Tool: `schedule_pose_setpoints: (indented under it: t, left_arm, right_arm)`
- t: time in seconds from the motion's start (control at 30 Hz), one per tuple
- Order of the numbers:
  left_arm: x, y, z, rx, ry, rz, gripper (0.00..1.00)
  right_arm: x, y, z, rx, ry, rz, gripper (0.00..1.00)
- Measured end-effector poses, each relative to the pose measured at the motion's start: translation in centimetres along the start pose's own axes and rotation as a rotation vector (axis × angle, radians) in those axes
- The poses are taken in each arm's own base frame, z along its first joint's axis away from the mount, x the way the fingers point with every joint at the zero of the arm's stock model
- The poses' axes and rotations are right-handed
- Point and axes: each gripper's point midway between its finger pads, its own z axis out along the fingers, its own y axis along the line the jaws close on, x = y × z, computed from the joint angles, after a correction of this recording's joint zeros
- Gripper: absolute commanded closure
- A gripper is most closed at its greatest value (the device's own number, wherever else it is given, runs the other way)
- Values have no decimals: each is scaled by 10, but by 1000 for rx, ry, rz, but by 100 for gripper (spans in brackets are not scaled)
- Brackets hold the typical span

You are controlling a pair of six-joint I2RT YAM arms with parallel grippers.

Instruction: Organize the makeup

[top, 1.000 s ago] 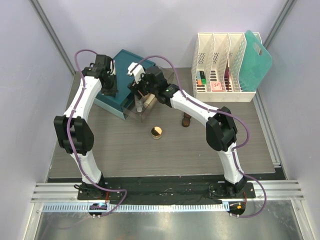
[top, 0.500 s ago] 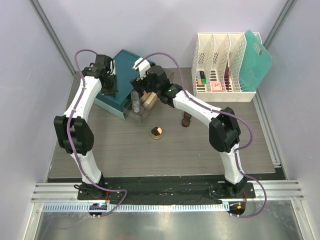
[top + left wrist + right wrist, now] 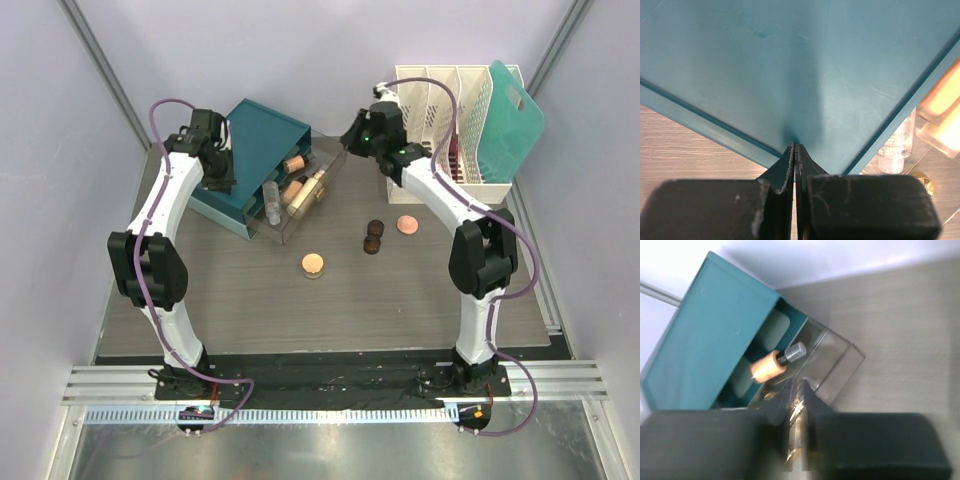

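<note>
L hand (image 3: 795,146) closed, empty, tips touching top of teal drawer box (image 3: 262,125). R hand (image 3: 796,388) raised near white slotted rack (image 3: 440,90), fingers all but closed, nothing gripped. Tan black-capped bottles (image 3: 305,192) & clear bottle (image 3: 270,202) lie in the box's clear pulled-out drawer (image 3: 287,234). On grey bench (image 3: 220,300): peach round compact (image 3: 313,263), two dark-brown round jars (image 3: 372,243) touching, pink round compact (image 3: 407,224) near them.

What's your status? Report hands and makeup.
Left hand shut, pressing teal box. Right hand aloft, grip unclear. Bottles in clear drawer; peach compact, pink compact, dark jars loose on table. Nothing blocks them.
</note>
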Motion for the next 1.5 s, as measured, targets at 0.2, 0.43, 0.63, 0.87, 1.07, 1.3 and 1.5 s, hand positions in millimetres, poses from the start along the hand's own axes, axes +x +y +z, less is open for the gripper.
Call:
schedule_pose_setpoints:
  t: [0.2,0.43,0.63,0.87,1.07,1.3,1.5]
  left_arm:
    - [0,0,0,0,0,0,100]
    - [1,1,0,-2,-8,-1,100]
    - [0,1,0,-2,-10,0,100]
    - [1,1,0,-3,-8,0,100]
    - [1,1,-1,-6,-9,1,100]
    - [1,2,-1,-7,-9,2,100]
    - [1,2,-1,-7,-8,3,100]
  right_arm:
    - [43,-28,17,-27,209,305,99]
    - [117,-35,21,-11,446,471,99]
    - [126,-23,17,-57,506,504,99]
    - [149,-24,27,-63,575,515,99]
    - [180,-7,46,-76,636,501,99]
    - [190,21,51,-124,661,490,99]
    - [189,26,51,-139,656,483,99]
